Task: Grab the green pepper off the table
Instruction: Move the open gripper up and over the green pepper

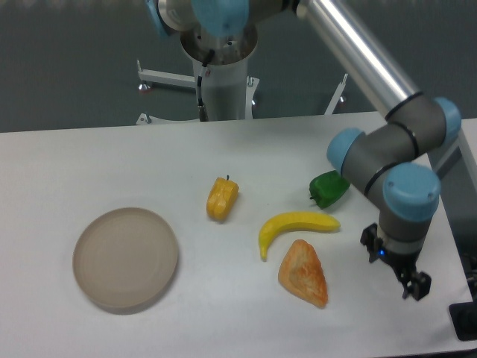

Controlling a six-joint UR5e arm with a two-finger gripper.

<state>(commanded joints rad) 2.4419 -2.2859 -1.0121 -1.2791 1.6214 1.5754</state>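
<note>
The green pepper [329, 188] lies on the white table [112, 156] at the right, glossy and dark green, partly behind the arm's grey elbow joint. My gripper [414, 284] hangs below the blue-capped wrist, in front of and to the right of the pepper and well apart from it. Its black fingers are wide open, with a clear gap between them. Nothing is visibly held.
A yellow-orange pepper [222, 198] sits mid-table. A banana [297, 226] and an orange wedge-shaped food piece [303, 273] lie just in front of the green pepper. A round beige plate [125, 259] is at front left. The table's right edge runs close by the gripper.
</note>
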